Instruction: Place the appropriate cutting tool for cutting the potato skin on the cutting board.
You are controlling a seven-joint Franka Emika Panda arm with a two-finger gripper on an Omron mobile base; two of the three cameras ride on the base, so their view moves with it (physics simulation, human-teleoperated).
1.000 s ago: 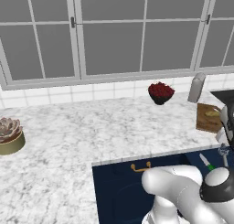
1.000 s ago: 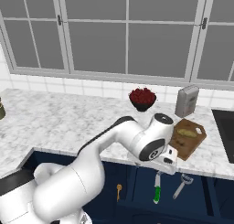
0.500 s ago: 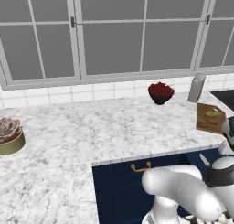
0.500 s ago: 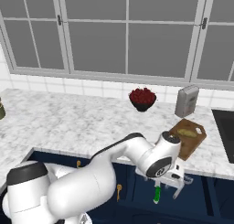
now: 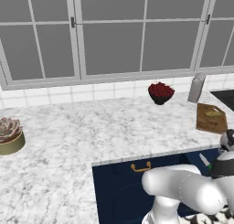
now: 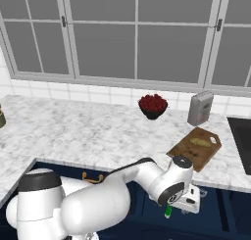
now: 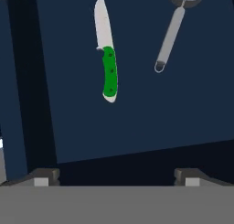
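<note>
A knife (image 7: pixel 109 72) with a green handle and a bare steel blade lies on the dark blue floor of an open drawer. To its right lies a grey-handled peeler (image 7: pixel 170 34). My gripper (image 7: pixel 116 177) hangs over them, open and holding nothing, with the knife ahead of its fingertips (image 7: pixel 44 176). In the right base view the hand (image 6: pixel 186 200) is above the drawer, beside the knife's green handle (image 6: pixel 168 212). The brown cutting board (image 6: pixel 195 148) lies on the counter above, carrying the small tan potato (image 6: pixel 199 141). Board (image 5: pixel 211 118) and potato (image 5: pixel 213 112) also show at the counter's right.
A dark bowl of red things (image 6: pixel 153 106) and a grey box (image 6: pixel 200 108) stand by the tiled wall behind the board. A potted succulent (image 5: pixel 10 135) sits far left on the marble counter. The drawer front has a brass handle (image 5: pixel 140 166). A dark cooktop edge (image 6: pixel 240 136) lies right of the board.
The arm has swung down from counter height to hover over the open drawer, and the hand now covers the peeler in the right base view. Knife, board and potato have not moved.
</note>
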